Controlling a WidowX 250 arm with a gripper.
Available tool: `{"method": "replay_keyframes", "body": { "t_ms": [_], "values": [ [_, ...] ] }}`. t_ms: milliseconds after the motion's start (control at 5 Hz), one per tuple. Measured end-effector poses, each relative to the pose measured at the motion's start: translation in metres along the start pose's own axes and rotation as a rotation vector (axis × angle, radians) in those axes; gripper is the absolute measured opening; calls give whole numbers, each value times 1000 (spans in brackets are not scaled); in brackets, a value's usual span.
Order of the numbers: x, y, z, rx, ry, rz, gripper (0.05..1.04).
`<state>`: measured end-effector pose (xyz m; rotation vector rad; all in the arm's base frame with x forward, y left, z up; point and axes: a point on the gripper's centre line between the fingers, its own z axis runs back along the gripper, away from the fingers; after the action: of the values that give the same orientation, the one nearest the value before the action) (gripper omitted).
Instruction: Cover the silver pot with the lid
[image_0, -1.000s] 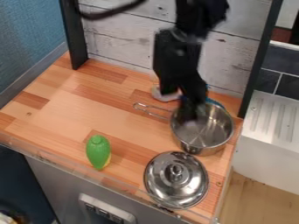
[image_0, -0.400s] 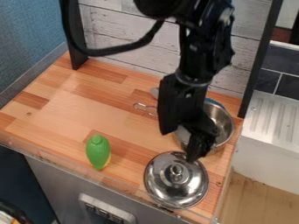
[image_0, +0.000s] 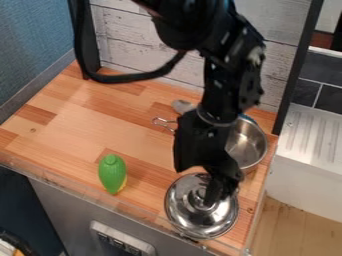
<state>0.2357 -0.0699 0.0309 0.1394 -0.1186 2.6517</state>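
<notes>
The black gripper (image_0: 215, 196) hangs over the lid, its tip in front of the lid's knob; whether it touches the knob I cannot tell. The round silver lid (image_0: 194, 220) lies on the wooden counter near the front edge, knob side up. Behind and to the right of it stands the silver pot (image_0: 249, 145), uncovered, with the arm hiding its left part. The pot's wire handle (image_0: 162, 123) sticks out to the left.
A green toy vegetable (image_0: 112, 173) stands on the counter (image_0: 73, 132) left of the lid. Behind the pot are a blue item (image_0: 248, 119) and a grey-white object (image_0: 182, 106). Dark posts rise at the back, and a white sink (image_0: 310, 145) is at the right.
The gripper has moved from over the pot toward the front, and now hangs over the lid. Pot, lid and green toy have stayed in place.
</notes>
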Motion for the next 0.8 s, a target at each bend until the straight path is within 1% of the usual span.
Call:
{"method": "replay_keyframes", "body": {
  "t_ms": [200, 400, 600, 800],
  "values": [
    [2, 5, -11, -22, -19, 3, 1001],
    [0, 8, -20, -23, -44, -17, 1001],
    [-10, 9, -24, -11, -56, -42, 949],
    [-19, 6, -24, 20, -61, -59, 679]
  ]
}}
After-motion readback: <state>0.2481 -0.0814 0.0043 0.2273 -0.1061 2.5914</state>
